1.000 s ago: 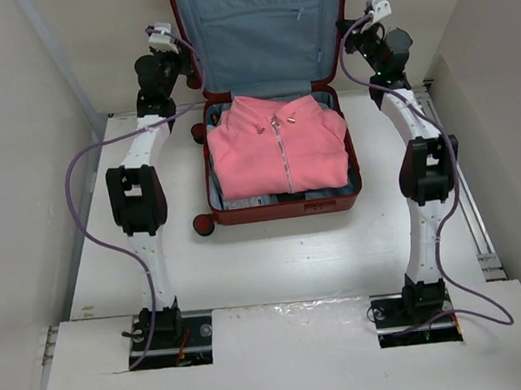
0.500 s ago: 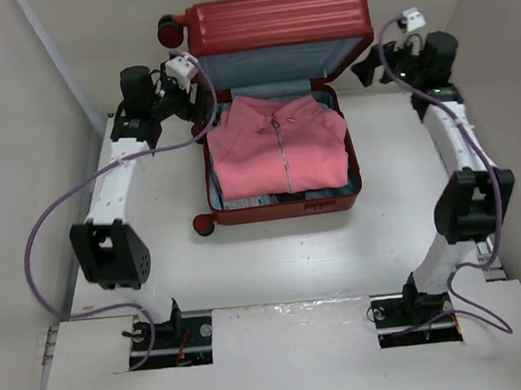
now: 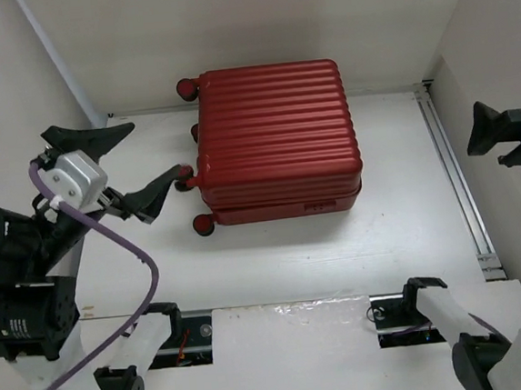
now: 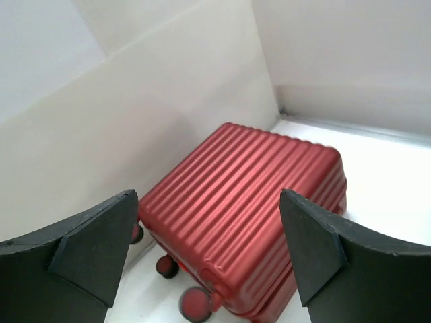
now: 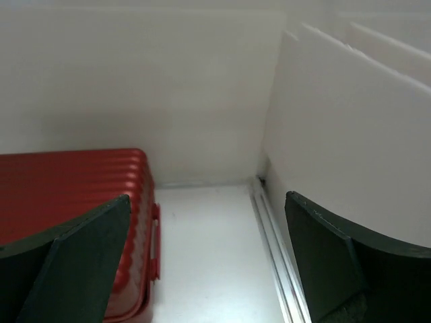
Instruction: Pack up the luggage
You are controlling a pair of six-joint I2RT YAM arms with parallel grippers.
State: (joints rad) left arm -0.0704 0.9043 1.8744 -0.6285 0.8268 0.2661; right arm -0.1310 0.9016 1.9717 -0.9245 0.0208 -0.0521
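The luggage (image 3: 273, 130), a dark-red ribbed hard-shell suitcase, lies flat at the back middle of the table with its lid down. Its small wheels (image 3: 204, 225) point left. Nothing of its inside shows. My left gripper (image 3: 156, 149) hangs open to the left of the luggage, raised and apart from it. In the left wrist view the luggage (image 4: 249, 202) shows between the spread fingers with nothing held. My right gripper (image 5: 207, 198) is open and empty at the far right; one dark finger (image 3: 490, 129) shows at the frame's edge. The luggage's right side and handle (image 5: 153, 242) sit to its left.
A metal rail (image 3: 455, 178) runs along the table's right side beside the white wall. White walls close in the left, back and right. The arm bases (image 3: 176, 325) sit at the near edge, with a purple cable (image 3: 133, 252) looping off the left arm.
The luggage's lid has come down and shut over the pink jacket. Both grippers have let go and opened, and both arms have pulled back toward the near side.
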